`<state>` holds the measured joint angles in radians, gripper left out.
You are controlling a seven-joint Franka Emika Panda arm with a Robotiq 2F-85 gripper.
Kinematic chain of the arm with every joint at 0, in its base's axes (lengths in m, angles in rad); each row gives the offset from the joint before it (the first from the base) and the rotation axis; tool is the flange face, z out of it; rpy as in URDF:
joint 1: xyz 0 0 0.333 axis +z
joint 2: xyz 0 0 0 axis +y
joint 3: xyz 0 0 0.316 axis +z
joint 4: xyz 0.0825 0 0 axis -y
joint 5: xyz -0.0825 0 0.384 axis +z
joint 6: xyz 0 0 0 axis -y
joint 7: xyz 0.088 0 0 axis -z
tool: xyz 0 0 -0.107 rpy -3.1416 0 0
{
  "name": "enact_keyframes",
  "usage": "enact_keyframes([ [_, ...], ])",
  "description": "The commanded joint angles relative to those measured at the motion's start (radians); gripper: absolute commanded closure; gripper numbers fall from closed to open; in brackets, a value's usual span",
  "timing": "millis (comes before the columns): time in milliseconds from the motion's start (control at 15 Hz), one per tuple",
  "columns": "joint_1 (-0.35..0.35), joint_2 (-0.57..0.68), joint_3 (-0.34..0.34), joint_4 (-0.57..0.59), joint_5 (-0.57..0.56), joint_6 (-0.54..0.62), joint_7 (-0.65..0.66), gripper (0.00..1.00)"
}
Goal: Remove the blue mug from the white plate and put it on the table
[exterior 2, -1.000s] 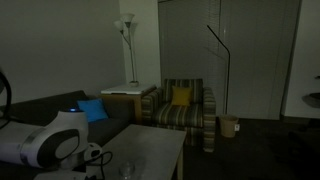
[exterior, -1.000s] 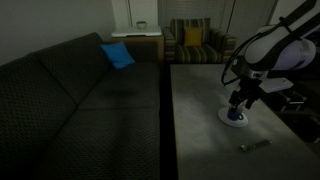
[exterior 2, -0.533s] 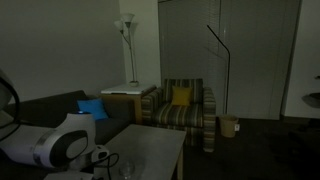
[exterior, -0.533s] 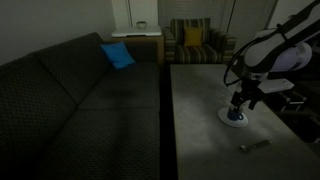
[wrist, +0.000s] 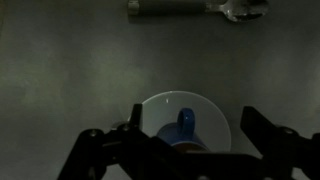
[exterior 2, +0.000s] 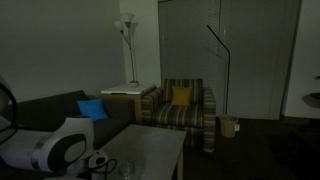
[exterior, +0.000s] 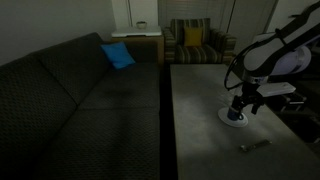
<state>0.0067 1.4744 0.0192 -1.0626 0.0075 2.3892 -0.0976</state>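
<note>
- Hovering straight over the white plate (wrist: 163,106), my pincer (wrist: 190,116) has its jaws spread wide and nothing is gripped between them.
- Looking down through the wrist view, my fingers (wrist: 250,128) show one at each side of the mug.
- The blue mug (wrist: 185,124) stands upright at about the middle of the plate. It lies directly beneath me, in the gap between my fingers, and I see no contact with it.
- In an exterior view my pincer (exterior: 240,102) hangs just above the mug (exterior: 237,114), which sits on the plate (exterior: 227,119).
- The relation that counts is that the mug's long axis is vertical and lines up with my own. My opening runs across the plate from side to side, so I judge a plain straight descent would put a finger on each flank of the mug.
- A blue lump shows on the mug toward the plate's far rim in the wrist view. It is the handle.
- My jaws stand narrower than the plate, so on going down I would take care not to nudge its rim.
- The table (wrist: 70,60) lies bare and grey around the plate. A spoon with a dark handle rests beyond the plate's far rim, well apart from it, so I would set the mug down beside the plate, away from that spoon.
</note>
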Motion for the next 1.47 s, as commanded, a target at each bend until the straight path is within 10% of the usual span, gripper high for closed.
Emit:
enact_keyframes([
  [0, 0.023, 0.000, -0.035, -0.038, -0.018, 0.071, 0.059, 0.00],
  [1400, 0.089, 0.003, -0.097, -0.150, -0.067, 0.364, 0.121, 0.05],
])
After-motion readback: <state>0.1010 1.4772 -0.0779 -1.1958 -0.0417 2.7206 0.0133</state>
